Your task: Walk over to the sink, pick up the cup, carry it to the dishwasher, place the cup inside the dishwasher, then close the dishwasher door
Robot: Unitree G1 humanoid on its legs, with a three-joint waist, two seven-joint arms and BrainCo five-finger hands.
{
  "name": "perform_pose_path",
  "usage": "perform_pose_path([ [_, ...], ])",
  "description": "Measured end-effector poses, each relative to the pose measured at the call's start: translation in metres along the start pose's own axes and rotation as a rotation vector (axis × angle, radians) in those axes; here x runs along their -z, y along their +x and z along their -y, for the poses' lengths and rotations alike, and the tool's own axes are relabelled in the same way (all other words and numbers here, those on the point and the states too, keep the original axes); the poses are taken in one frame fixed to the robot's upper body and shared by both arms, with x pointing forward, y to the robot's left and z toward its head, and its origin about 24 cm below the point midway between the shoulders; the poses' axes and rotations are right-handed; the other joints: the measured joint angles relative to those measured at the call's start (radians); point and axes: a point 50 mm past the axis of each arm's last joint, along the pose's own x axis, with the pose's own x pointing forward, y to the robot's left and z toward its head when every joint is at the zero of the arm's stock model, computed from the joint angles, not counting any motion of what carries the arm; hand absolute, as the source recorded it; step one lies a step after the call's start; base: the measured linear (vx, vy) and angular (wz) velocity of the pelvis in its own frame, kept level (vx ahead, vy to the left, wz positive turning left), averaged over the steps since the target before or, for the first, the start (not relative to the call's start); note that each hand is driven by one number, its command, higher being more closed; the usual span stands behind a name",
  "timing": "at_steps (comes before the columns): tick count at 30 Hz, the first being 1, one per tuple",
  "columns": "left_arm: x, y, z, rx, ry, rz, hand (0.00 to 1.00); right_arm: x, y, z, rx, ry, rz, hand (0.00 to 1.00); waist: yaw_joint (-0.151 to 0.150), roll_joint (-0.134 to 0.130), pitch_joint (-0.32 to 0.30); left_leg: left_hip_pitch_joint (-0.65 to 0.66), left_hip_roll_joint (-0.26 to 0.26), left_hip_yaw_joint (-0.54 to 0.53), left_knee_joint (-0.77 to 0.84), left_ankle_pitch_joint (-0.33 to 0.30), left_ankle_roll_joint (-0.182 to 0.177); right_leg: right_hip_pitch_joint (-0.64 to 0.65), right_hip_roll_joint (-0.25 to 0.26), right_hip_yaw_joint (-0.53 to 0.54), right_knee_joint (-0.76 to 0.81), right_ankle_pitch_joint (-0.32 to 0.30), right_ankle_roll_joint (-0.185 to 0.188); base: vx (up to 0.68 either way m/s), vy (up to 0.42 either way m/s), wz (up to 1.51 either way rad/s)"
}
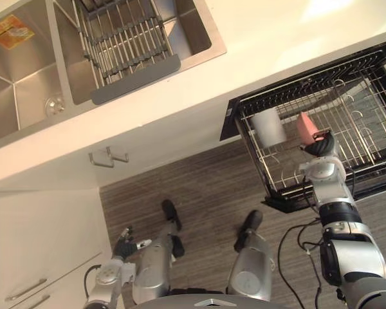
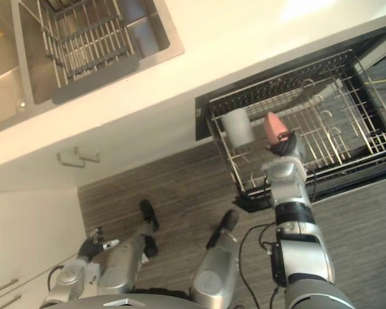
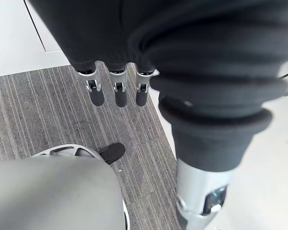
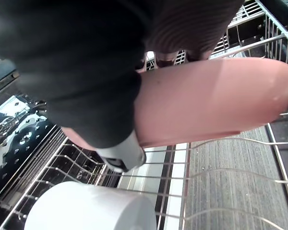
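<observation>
A pink cup (image 1: pixel 305 127) hangs over the pulled-out wire rack (image 1: pixel 367 84) of the dishwasher, at the right. My right hand (image 1: pixel 321 147) is shut on it; in the right wrist view the pink cup (image 4: pixel 216 100) lies along the palm with the thumb (image 4: pixel 122 155) against its side. The cup is just above the rack's wires, tilted on its side. My left hand (image 1: pixel 124 246) hangs low at the lower left beside the white cabinet, its fingers (image 3: pixel 116 91) straight and holding nothing.
A white cup (image 1: pixel 269 126) lies on its side in the rack just left of the pink one. The steel double sink (image 1: pixel 26 90) with a wire drainer (image 1: pixel 125 38) is at the upper left, in the pale counter (image 1: pixel 264 38). Cabinet handles (image 1: pixel 106 156) stick out below.
</observation>
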Motion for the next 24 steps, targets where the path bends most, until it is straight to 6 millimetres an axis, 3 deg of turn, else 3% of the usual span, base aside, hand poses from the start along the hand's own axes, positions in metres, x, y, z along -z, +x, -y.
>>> perform_pose_path([
  [7,-0.001,0.0,0.009,0.048,0.005,0.016,0.0,-0.013,0.019,0.034,0.131,-0.065,0.012,1.0,0.004,0.047,0.013,-0.031,-0.013,-0.003,0.0,0.006,0.008,-0.032,-0.015,0.003,0.005,0.006,0.003,0.0,0.003,0.01],
  [10,-0.001,0.0,0.01,0.056,0.006,0.015,0.0,-0.011,0.021,0.038,0.158,-0.089,-0.011,1.0,0.005,0.051,0.013,-0.032,-0.016,-0.033,0.0,0.006,0.008,-0.035,-0.016,0.004,0.005,0.007,0.004,0.0,0.0,0.0],
  [11,-0.001,0.0,0.011,0.064,0.01,0.015,0.0,-0.01,0.022,0.039,0.167,-0.113,-0.009,0.0,0.005,0.054,0.014,-0.032,-0.018,-0.033,0.0,0.006,0.008,-0.035,-0.016,0.005,0.005,0.007,0.004,0.0,0.0,0.0],
  [18,0.0,-0.001,0.016,0.095,0.021,0.012,0.0,0.002,0.025,0.045,0.162,-0.116,-0.083,0.0,0.003,0.085,0.02,-0.032,-0.019,-0.034,0.0,0.005,0.006,-0.039,-0.018,0.008,0.007,0.007,0.004,0.0,0.0,0.0],
  [24,-0.005,0.0,0.017,0.103,0.016,0.034,0.0,-0.002,0.024,0.045,0.137,0.109,-0.08,0.0,-0.003,0.087,0.019,-0.026,-0.019,-0.031,0.0,0.006,0.006,-0.036,-0.018,0.012,0.008,0.009,0.004,0.0,0.0,0.0],
])
